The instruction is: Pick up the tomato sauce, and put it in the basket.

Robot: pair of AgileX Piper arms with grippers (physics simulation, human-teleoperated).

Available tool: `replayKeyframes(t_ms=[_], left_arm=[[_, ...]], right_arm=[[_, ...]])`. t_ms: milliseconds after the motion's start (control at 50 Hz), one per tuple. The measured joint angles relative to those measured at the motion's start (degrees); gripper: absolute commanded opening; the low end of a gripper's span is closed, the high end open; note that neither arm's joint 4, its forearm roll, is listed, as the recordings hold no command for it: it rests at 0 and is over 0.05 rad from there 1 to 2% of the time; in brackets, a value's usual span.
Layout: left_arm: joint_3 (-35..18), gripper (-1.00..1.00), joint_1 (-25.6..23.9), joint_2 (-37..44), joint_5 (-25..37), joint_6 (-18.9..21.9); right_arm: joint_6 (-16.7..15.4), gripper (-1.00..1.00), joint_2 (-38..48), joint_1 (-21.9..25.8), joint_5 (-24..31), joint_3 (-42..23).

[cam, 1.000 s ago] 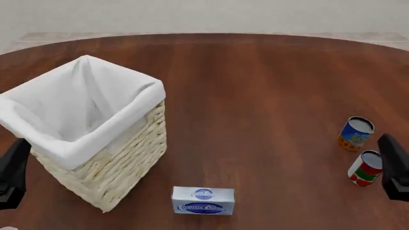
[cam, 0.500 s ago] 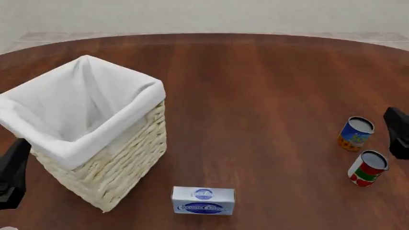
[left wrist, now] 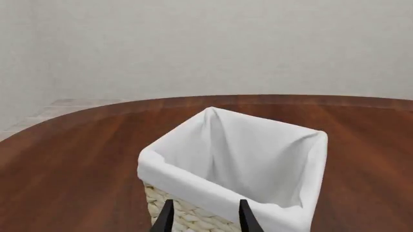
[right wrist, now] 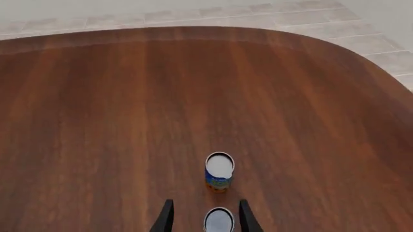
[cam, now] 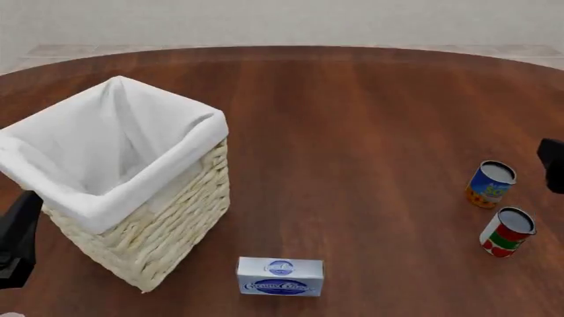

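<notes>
The tomato sauce [cam: 506, 232], a red, white and green can with a silver top, stands upright near the table's right front. In the right wrist view its top [right wrist: 219, 221] shows between the two spread fingers of my right gripper [right wrist: 205, 220], which is open and well above it. Only a dark piece of the right arm [cam: 553, 165] shows at the front view's right edge. The basket [cam: 189, 148], cream wicker with a white liner, stands at the left. My left gripper [left wrist: 204, 220] is open beside the basket [left wrist: 193, 180] and holds nothing.
A blue and orange-yellow can [cam: 490, 184] stands just behind the tomato sauce, also seen from the right wrist [right wrist: 219, 173]. A blue-and-white box [cam: 280, 276] lies near the front edge, right of the basket. The left arm [cam: 16, 241] sits at the basket's front left.
The right arm has slid from beside the tomato sauce can to farther back along the right edge, uncovering the can. The left arm, basket and cans have not moved.
</notes>
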Motion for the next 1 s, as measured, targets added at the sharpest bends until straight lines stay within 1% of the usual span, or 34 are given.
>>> replayKeyframes(t_ms=[240, 460, 660, 1000], left_arm=[[0.0, 1.0, 0.0, 0.0, 0.0, 0.0], [0.0, 1.0, 0.0, 0.0, 0.0, 0.0], [0.0, 1.0, 0.0, 0.0, 0.0, 0.0], [0.0, 1.0, 0.0, 0.0, 0.0, 0.0]], right_arm=[[-0.32, 1.0, 0.7, -1.87, 5.76, -2.26], [-0.87, 1.0, 1.79, -3.51, 6.87, -1.46], [-1.04, 1.0, 3.31, -5.15, 5.32, 0.42], [-0.89, 1.0, 8.74, -6.72, -1.13, 4.14]])
